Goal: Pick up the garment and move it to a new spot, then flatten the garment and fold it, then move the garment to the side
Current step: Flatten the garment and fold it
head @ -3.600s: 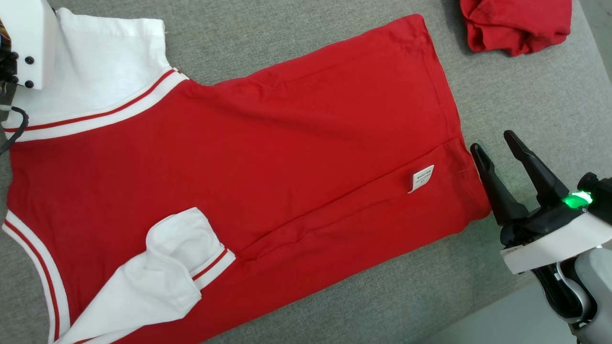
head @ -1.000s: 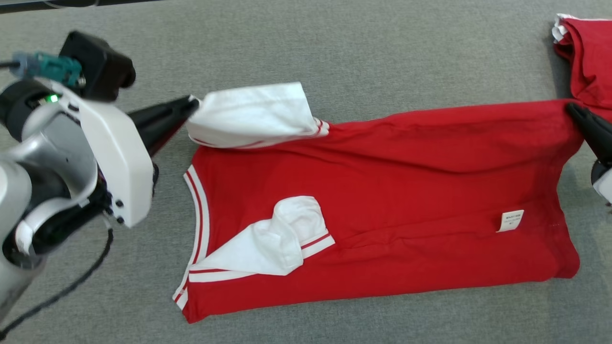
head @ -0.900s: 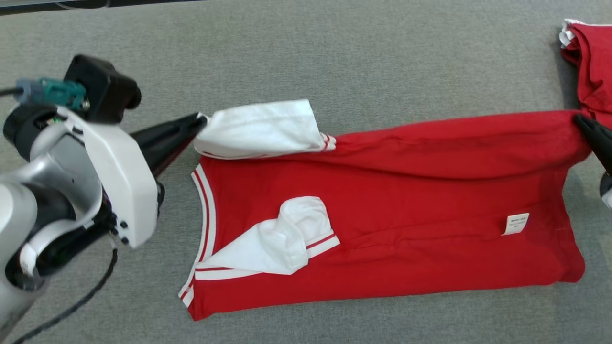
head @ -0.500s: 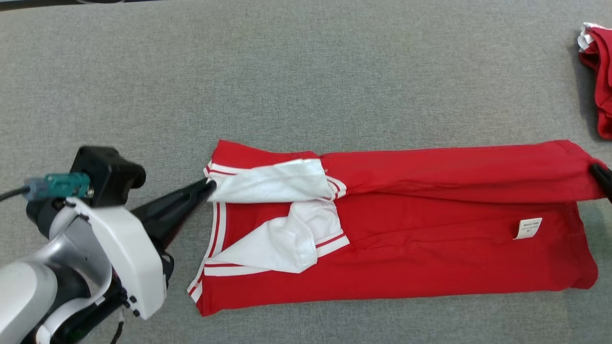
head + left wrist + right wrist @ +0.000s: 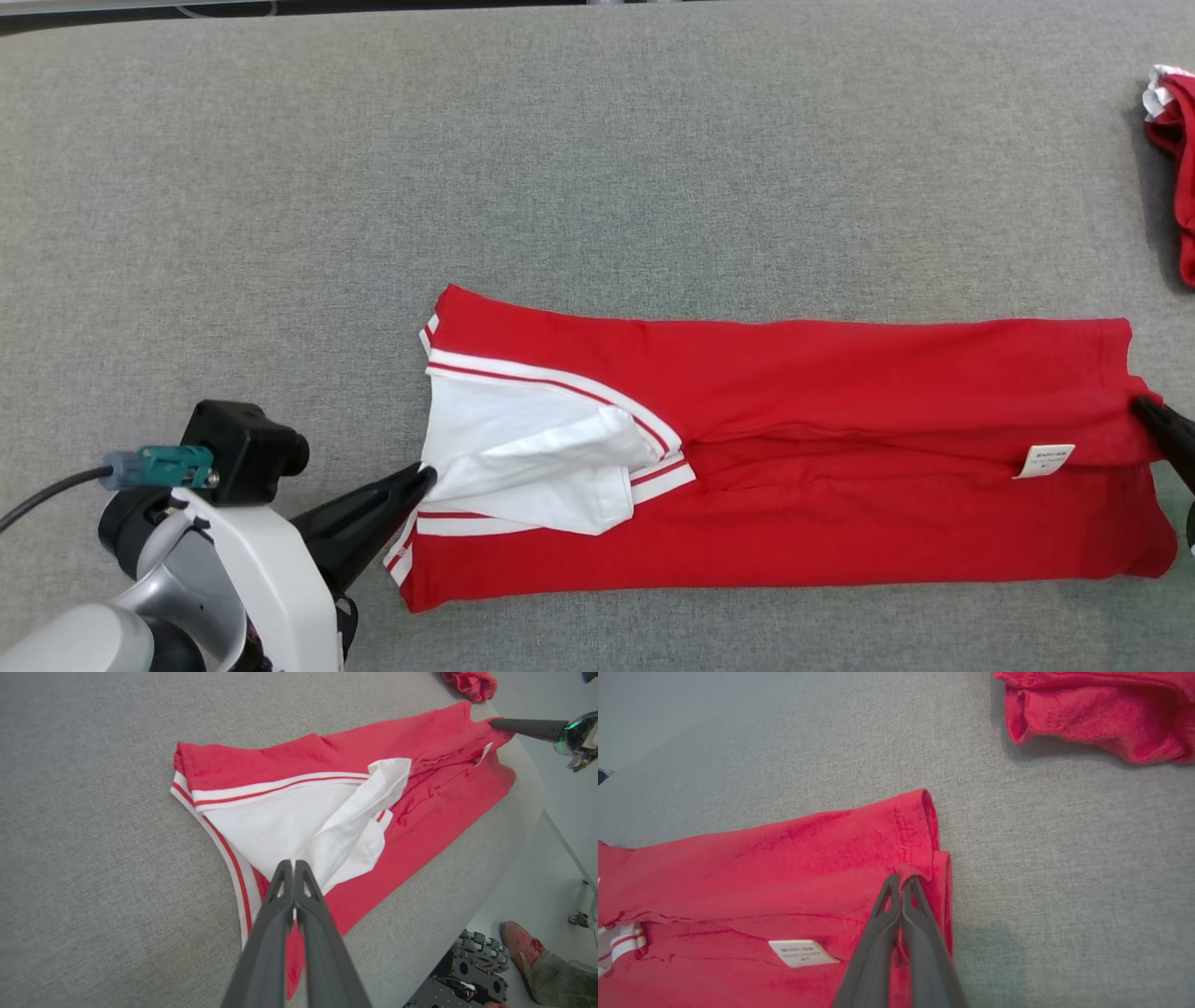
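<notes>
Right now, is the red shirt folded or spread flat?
Partly folded: the red shirt has its far side doubled over its middle, overlapping the near white sleeve.

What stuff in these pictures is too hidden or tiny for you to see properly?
- Words on the white label: blurred in the right wrist view, too small in the head view.
- Second red cloth: cut off by the head view's right edge.
- Right gripper: its body lies past that same edge.
- Lower layer of the shirt: covered by its folded-over upper half.
- Person's shoe: the leg runs off the left wrist view's corner.
</notes>
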### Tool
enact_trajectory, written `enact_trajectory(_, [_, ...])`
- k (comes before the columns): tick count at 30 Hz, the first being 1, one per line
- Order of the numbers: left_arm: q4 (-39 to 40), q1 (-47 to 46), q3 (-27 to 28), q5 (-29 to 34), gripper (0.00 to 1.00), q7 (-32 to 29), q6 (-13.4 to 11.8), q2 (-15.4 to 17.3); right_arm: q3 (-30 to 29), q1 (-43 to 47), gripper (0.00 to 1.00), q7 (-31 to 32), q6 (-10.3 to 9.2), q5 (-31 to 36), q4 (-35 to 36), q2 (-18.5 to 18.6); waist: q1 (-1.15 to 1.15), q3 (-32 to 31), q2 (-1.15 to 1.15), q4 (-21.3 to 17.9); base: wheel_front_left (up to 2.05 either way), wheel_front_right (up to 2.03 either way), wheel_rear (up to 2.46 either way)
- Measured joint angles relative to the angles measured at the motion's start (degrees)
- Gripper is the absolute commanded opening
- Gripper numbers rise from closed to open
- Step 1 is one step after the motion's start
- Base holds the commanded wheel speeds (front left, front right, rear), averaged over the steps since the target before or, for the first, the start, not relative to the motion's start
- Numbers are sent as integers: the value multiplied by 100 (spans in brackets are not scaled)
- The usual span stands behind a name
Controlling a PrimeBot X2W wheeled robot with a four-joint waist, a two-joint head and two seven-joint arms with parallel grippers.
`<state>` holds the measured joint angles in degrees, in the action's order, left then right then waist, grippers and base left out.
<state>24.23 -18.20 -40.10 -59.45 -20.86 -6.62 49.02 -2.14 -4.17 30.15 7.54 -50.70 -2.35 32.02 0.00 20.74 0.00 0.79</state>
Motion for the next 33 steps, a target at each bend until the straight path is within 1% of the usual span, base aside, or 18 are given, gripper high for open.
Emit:
enact_trajectory(3, [-123, 121, -49, 0, 0, 80, -3, -29, -29, 37, 0, 68, 0, 18, -85, -75, 0, -32, 0, 20, 0, 0, 0])
enact_trajectory(9, [-393, 316, -121, -66, 0, 250, 1, -191, 7, 28, 0, 163, 0, -19, -310, -224, 0, -77, 0, 22, 0, 0, 0])
enact_trajectory(10, [-475, 331, -112, -66, 0, 328, 1, -245, 20, 7, 5, 162, 0, -20, -365, -238, 0, -89, 0, 21, 0, 0, 0])
enact_trajectory(11, [-628, 363, -113, -59, 2, 458, 1, -363, 29, -42, 24, 97, 0, -25, -434, -302, 0, -123, 0, 14, 0, 0, 0])
enact_trajectory(12, [-712, 376, -114, -42, 63, 537, -1, -414, 20, -63, 100, 9, 0, -23, -457, -343, 0, -143, 0, 7, 0, 0, 0])
enact_trajectory(13, [-809, 387, -98, -26, 100, 633, -30, -478, 9, -81, 100, -73, 0, -4, -488, -376, 0, -167, 0, 0, 0, 0, 0])
enact_trajectory(16, [-1050, 484, -24, 60, 100, 1022, -207, -721, -29, -87, 100, -334, 0, 22, -521, -434, 0, -254, 0, -25, 0, 0, 0])
enact_trajectory(19, [-1255, 601, 109, 296, 100, 1674, -405, -1039, -100, -13, 100, -711, 0, 111, -434, -460, 0, -359, 0, -46, 0, 0, 0])
enact_trajectory(22, [-1528, 700, 279, 632, 100, 2475, -737, -1382, -218, 230, 100, -1336, 0, 324, -342, -523, 0, -448, 0, -30, 0, 0, 0])
enact_trajectory(25, [-1841, 873, 302, 831, 100, 3123, -959, -1797, -283, 453, 100, -2064, -5, 621, -423, -769, 0, -517, 0, 36, 0, 0, 0])
enact_trajectory(27, [-2079, 930, 303, 1089, 100, 3373, -1135, -2008, -257, 508, 100, -2499, -4, 666, -531, -1001, 0, -555, 0, 90, 0, 0, 0])
enact_trajectory(29, [-2312, 939, 300, 1429, 100, 3511, -1291, -2214, -170, 566, 100, -2808, -4, 769, -704, -1081, 0, -588, 0, 148, 0, 0, 0])
enact_trajectory(31, [-2471, 987, 321, 1745, 100, 3562, -1423, -2523, -49, 571, 100, -2966, -4, 742, -916, -1187, 0, -625, 0, 205, 0, 0, 0])
enact_trajectory(33, [-2560, 1068, 328, 2164, 100, 3576, -1471, -2766, 54, 558, 100, -3029, -4, 740, -1167, -1188, 0, -659, 0, 262, 0, 0, 0])
